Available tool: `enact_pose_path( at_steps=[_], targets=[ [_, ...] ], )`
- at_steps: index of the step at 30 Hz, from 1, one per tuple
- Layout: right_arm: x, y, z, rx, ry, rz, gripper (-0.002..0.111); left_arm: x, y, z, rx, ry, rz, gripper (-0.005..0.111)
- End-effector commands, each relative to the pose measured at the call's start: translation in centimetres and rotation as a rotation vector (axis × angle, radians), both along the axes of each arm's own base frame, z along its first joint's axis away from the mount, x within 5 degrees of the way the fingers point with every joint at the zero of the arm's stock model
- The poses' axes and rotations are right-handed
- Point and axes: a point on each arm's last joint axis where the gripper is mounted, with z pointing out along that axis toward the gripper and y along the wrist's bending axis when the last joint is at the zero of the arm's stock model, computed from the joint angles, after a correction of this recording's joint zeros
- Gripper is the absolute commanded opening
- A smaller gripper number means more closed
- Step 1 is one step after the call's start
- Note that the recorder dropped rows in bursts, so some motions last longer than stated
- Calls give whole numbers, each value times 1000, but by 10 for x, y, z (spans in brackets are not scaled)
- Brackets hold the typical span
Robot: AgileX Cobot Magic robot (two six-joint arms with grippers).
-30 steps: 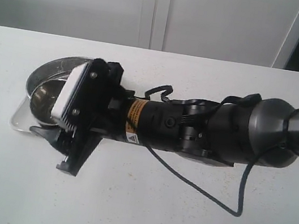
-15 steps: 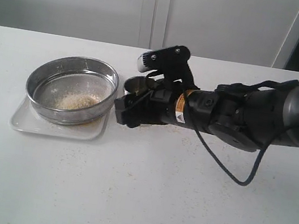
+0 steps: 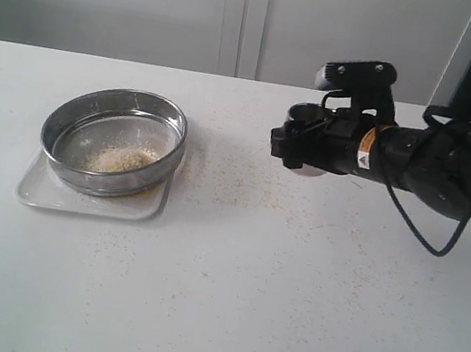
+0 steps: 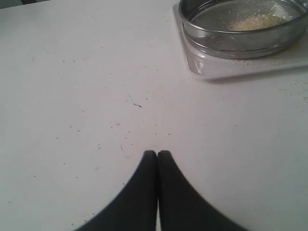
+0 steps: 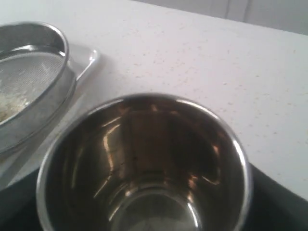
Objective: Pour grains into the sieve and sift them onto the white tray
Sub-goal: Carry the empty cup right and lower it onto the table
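Observation:
The sieve (image 3: pixel 116 120) stands on the white tray (image 3: pixel 34 189) at the table's left. A small heap of yellow-tan grains (image 3: pixel 125 159) lies on its mesh. My right gripper (image 3: pixel 299 146) is shut on a small steel cup (image 3: pixel 303 112), held upright above the table well to the right of the sieve. In the right wrist view the cup (image 5: pixel 144 163) looks empty, with the sieve (image 5: pixel 33 91) and a tray corner (image 5: pixel 90 57) beyond it. My left gripper (image 4: pixel 157 154) is shut on nothing, low over bare table, with the sieve (image 4: pixel 240 36) and tray (image 4: pixel 231 72) some way off.
Stray grains (image 3: pixel 216 182) are scattered on the white table (image 3: pixel 215 299) between the tray and the cup. A white wall with cabinet doors (image 3: pixel 244 15) rises behind the table's far edge.
The right arm has drawn back to the right, away from over the sieve, carrying the cup, and has turned it upright. The sieve and its grains have come into plain view.

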Motion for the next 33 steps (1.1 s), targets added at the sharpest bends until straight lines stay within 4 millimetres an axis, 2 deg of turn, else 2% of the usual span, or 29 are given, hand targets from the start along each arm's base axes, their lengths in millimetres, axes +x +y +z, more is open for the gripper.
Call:
enact_pose_path(
  at_steps=[1, 7, 14, 25, 33],
  targets=[
    [10, -17, 8, 85, -79, -77, 0, 0, 0, -1, -4, -1, 2, 0],
    [24, -33, 6, 134, -160, -283, 0, 0, 0, -1, -4, -1, 2, 0],
    [32, -39, -1, 100, -274, -348, 0, 0, 0, -1, -4, -1, 2, 0],
    [41, -44, -55, 17, -244, -412, 0, 0, 0, -1, -4, -1, 2, 0],
    [42, -44, -81, 16, -190, -421, 0, 0, 0, -1, -4, -1, 2, 0]
  ],
)
